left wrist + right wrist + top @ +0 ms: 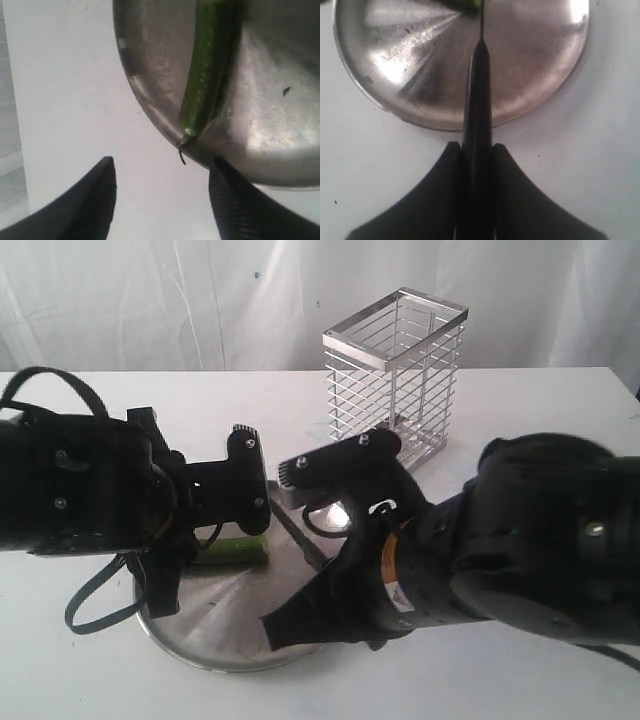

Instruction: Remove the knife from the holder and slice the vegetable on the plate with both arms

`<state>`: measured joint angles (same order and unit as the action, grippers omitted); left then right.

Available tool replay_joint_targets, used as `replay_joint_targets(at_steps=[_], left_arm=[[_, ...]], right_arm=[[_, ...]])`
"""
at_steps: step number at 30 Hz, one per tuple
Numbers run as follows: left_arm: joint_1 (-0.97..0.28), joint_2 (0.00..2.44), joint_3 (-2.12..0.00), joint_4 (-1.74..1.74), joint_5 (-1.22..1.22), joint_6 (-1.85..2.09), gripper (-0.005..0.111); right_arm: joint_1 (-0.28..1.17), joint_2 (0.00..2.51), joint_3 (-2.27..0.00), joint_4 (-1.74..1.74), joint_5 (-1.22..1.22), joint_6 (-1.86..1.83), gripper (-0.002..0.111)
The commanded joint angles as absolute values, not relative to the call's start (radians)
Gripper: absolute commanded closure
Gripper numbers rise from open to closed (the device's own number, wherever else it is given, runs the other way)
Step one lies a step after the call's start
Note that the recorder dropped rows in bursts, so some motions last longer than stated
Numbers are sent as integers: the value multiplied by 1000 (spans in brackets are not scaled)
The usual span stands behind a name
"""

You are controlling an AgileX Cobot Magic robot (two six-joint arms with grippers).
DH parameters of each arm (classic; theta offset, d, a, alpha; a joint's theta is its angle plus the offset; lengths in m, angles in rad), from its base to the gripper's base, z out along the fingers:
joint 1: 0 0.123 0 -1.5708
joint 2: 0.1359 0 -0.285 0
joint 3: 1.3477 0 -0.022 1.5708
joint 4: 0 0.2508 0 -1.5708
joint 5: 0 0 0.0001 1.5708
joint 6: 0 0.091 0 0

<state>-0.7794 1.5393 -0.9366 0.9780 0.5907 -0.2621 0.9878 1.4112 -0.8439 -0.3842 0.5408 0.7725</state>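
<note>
White tabletop, pale creased backdrop, possibly fabric

Vegetable lies on the plate, stem at rim; jaws apart.

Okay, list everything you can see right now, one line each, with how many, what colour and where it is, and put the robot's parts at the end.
table: one, white, under everything
backdrop: one, white cloth, behind the table
holder: one, silver wire, upright at the table's back
plate: one, dull silver, at the table's front
vegetable: one, green, lying on the plate, stem at the rim
knife: one, black, blade pointing over the plate toward the vegetable
arms: two, black, either side of the plate
left gripper: one, black, fingers apart, empty, by the vegetable's stem
right gripper: one, black, fingers clamped on the knife
</note>
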Motion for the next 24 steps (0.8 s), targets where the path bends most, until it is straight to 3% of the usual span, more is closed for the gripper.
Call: replay_joint_targets(at_steps=[1, 9, 17, 24], left_arm=[[-754, 1558, -931, 1090, 596, -439, 48], [-621, 1561, -931, 1061, 446, -509, 48], [-600, 1676, -931, 1170, 314, -410, 38], [-600, 1789, -931, 1210, 277, -410, 38]], right_arm=[[1006, 1518, -837, -397, 462, 909, 108], [1006, 1574, -837, -410, 374, 974, 108], [1006, 1555, -837, -613, 398, 1151, 108], [1006, 1498, -837, -638, 372, 1147, 108]])
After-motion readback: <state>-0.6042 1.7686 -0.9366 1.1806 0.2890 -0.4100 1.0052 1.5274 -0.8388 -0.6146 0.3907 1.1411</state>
